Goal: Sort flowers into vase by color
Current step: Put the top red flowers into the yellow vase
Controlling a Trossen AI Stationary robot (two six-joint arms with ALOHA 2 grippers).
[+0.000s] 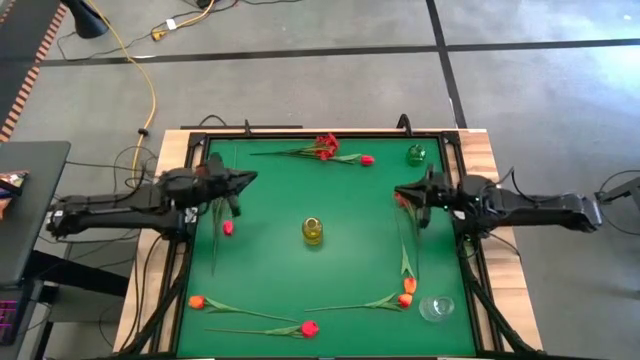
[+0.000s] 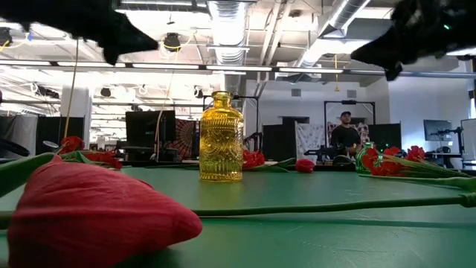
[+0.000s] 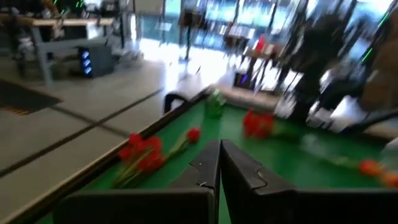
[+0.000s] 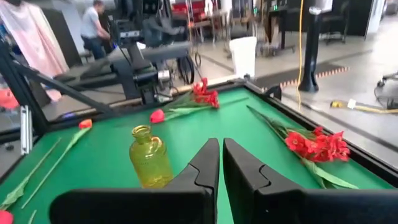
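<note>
Three vases stood on the bench [image 1: 340,280]: one yellow [image 1: 313,231], one green [image 1: 416,154], one clear [image 1: 436,308]. Several red sprigs [image 1: 326,146] lay there. Two arms reached in.

Low view: red tulip bud [image 2: 100,212] nearest the camera, in front of the yellow vase [image 2: 221,138], cut by the picture's lower and left edges; both arms above the vase reduced to dark blurs, claws indistinguishable; left wrist view smeared, green vase [image 3: 215,103] and beyond unclear.

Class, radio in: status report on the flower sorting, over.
Both shut: left gripper, right gripper, above table. Flowers lie on table, yellow vase empty. Nothing blocking.
</note>
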